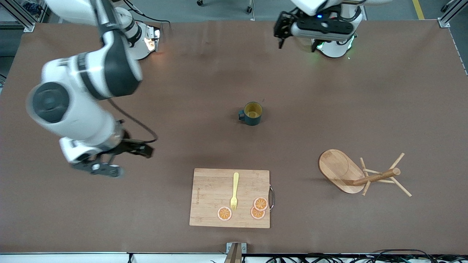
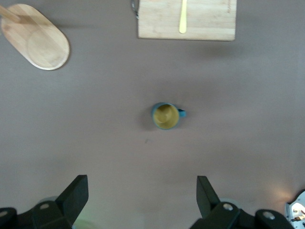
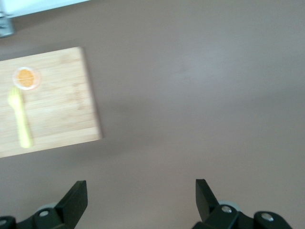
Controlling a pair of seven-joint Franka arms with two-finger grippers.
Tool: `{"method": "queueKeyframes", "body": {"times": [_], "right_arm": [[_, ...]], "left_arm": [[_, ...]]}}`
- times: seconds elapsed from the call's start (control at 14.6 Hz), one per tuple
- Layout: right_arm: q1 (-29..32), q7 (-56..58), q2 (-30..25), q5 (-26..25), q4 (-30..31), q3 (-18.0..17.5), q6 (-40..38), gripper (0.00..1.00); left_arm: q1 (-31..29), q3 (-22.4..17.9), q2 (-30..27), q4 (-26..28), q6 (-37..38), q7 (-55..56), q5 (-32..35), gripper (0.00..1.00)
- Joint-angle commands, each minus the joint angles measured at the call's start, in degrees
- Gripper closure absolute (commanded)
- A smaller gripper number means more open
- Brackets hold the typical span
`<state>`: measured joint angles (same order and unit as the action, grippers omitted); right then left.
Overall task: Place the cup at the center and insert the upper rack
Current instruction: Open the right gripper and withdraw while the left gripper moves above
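Note:
The dark teal cup with its yellow inside stands upright and alone in the middle of the table; the left wrist view shows this cup from above. The upper rack, a wooden mug tree, stands upright on its base, nearer the front camera than the cup and toward the left arm's end. Its oval base shows in the left wrist view. My right gripper hangs open and empty over bare table, toward the right arm's end. My left gripper is moving, open and empty, high up by its base.
A bamboo cutting board lies near the table's front edge. On it are a yellow fork and three orange slices. A metal handle sticks out of the board's side.

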<state>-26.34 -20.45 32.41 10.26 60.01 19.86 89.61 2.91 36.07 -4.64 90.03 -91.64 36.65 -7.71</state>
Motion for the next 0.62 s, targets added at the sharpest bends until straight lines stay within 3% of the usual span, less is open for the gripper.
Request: {"method": "queueKeyframes", "body": {"times": [0.0,0.27,0.41,0.48,0.55], "right_arm": [[5.49,7.86,-4.19,0.72,2.39,-0.79,-2.85,0.00],[11.73,8.94,-9.27,0.63,6.59,-1.22,-2.78,0.00],[14.11,12.78,-12.53,-3.73,9.50,-2.97,-1.29,0.00],[15.77,14.81,-13.76,-6.46,10.12,-5.07,-0.59,0.00],[19.53,15.79,-15.17,-8.14,11.17,-9.36,0.29,0.00]], "left_arm": [[-0.37,5.22,-0.11,3.48,-4.85,5.96,-0.29,0.00],[-0.36,13.83,-0.20,10.33,-16.00,16.24,0.33,0.00],[-0.28,18.05,-0.20,14.28,-21.19,20.46,2.59,0.00],[-0.28,20.86,-0.20,16.65,-24.00,23.79,5.05,0.00],[-0.28,23.24,-0.20,18.85,-26.29,26.78,7.16,0.00]]}}
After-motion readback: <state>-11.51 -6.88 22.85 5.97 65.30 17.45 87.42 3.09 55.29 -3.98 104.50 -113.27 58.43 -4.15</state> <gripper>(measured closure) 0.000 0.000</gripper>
